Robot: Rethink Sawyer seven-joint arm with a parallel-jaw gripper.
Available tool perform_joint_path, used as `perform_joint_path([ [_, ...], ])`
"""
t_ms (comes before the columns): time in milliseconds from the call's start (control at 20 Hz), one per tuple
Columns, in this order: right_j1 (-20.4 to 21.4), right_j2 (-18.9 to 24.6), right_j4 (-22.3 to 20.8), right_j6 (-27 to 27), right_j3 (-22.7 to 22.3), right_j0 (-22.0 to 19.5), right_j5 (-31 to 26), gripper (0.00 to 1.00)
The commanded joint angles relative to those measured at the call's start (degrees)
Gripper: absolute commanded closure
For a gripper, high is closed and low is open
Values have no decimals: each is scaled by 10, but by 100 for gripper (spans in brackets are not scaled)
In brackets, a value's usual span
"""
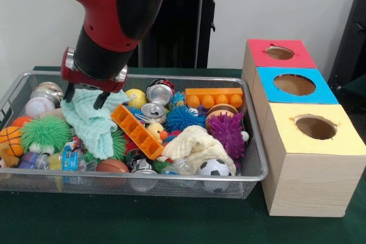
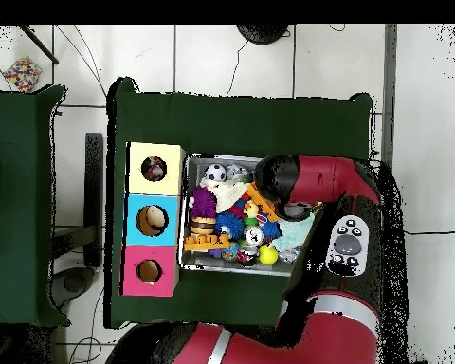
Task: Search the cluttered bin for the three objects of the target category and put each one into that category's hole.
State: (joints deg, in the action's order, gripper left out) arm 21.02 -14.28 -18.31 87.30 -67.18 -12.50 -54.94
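Mint-green waffle cloth (image 1: pixel 91 123) lies at the robot-side end of the silver wire-mesh bin (image 1: pixel 258 167), under the open hand (image 1: pixel 86 96). Grip it, lift straight up, clearing the orange block (image 1: pixel 137 131), then carry it to the yellow-topped box's hole (image 1: pixel 315 127).

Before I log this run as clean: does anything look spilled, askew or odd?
Nothing has spilled; the clutter sits inside the wire bin. One oddity: the overhead view shows something already lying in the yellow box's hole, too small to identify. The gripper is at a mint green cloth, whose end trails over toys.
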Motion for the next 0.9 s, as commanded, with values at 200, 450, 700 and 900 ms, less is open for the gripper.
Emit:
perform_joint_path([
  [200, -72, 31, -33, 13, 46, -5, -15, 0],
  [450, -95, 46, -10, 19, 47, -20, -28, 0],
  [700, -94, 72, 14, -5, 35, -33, -39, 0],
  [900, -86, 100, 32, -27, 17, -49, -39, 0],
])
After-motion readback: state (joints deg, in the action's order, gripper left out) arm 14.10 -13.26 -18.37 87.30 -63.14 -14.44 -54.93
